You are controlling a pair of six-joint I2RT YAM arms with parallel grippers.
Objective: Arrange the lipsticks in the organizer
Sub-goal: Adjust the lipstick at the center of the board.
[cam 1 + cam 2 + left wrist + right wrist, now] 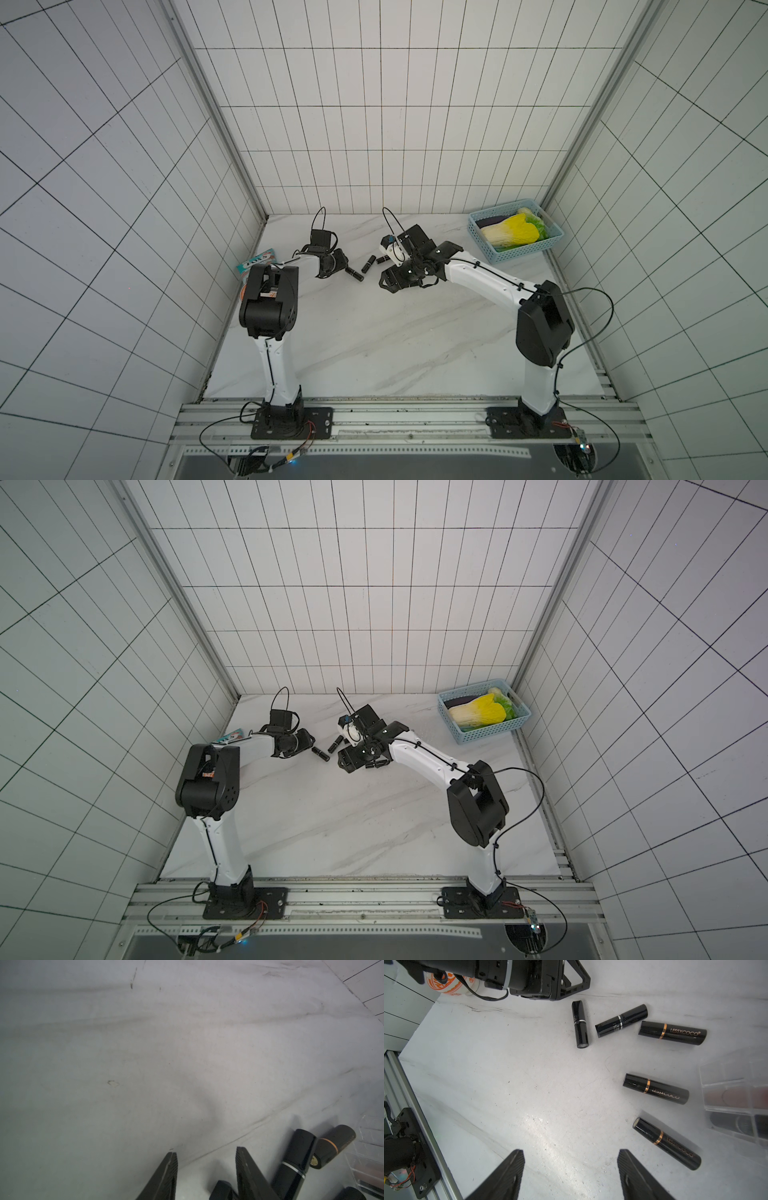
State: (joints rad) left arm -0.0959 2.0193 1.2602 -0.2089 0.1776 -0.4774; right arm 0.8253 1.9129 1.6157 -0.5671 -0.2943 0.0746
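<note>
Your R pincer hangs wide apart over bare worktop, nothing in it. Just beyond, five black lipsticks lie loose beside the clear organizer, which has pinkish and dark tubes in its slots. L pincer is also apart, w/ one lipstick's end between its fingers, unclamped. Blue basket sits at the far right corner.

Five glossy black cylindrical lipsticks lie on their sides, scattered over the far middle of the white marble table. Two carry silver bands; three carry gold bands and LESSXCOCO lettering. Beside the gold-banded ones is the small clear plastic organizer, with blurred pinkish and dark tubes in its slots.
</note>
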